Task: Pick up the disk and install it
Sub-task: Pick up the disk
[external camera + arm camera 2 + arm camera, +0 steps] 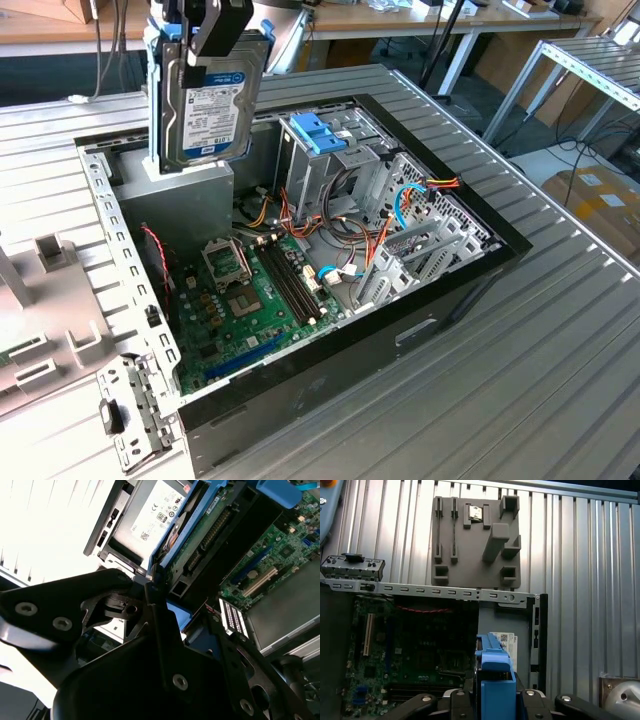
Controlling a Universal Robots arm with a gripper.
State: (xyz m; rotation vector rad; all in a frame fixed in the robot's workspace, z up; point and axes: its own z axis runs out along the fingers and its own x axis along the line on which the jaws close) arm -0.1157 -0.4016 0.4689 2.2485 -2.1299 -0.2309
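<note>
while disk (200,95) is held on edge, high at 11 o'clock of exterior view, above power supply (175,195) in open case (420,330), gripper (208,40) is seen clamped on its upper end, blue rails (153,100) pinched by it. for carrying, judged: grip to be kept firm, disk kept upright, orange cables (385,235) and blue bracket (318,132) at 12 o'clock to be cleared. white-and-blue label (215,112) faces camera; print is noted, not read out. white sticker (155,512) on power supply also printed.
</note>
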